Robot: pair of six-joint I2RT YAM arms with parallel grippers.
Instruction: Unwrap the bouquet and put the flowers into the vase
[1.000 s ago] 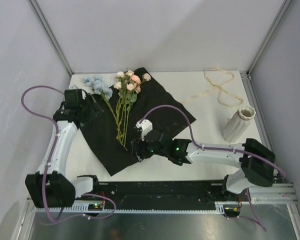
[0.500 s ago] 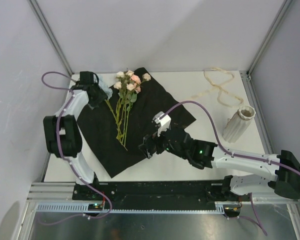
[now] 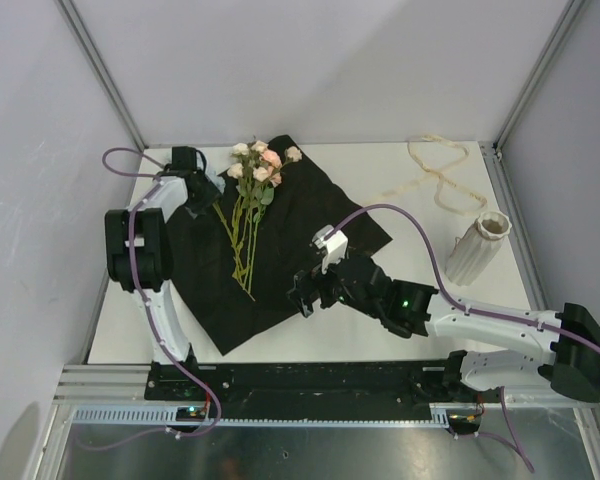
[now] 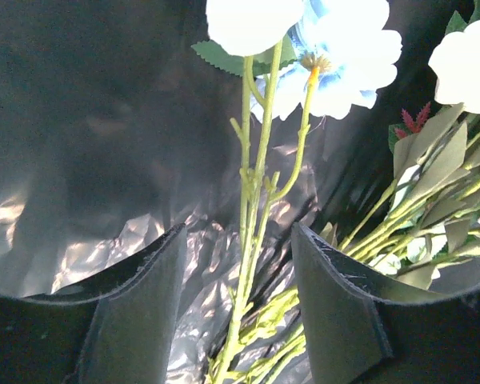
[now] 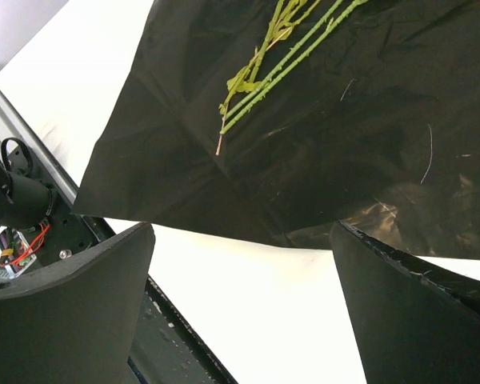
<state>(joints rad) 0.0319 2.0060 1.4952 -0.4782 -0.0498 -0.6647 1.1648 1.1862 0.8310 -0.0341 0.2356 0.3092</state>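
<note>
On the spread black paper (image 3: 320,225), the flowers (image 3: 252,195) are laid flat, one blue bloom's stem (image 4: 254,192) being straddled by the parted left claw (image 4: 238,232), apparently for lifting, while the right claw (image 5: 242,230) is held wide, empty, and the vase (image 3: 477,250) is left well apart.

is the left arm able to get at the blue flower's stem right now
Probably yes: the left tool is open with the blue flower's stem running between its fingers, and only the black paper lies behind it.
</note>
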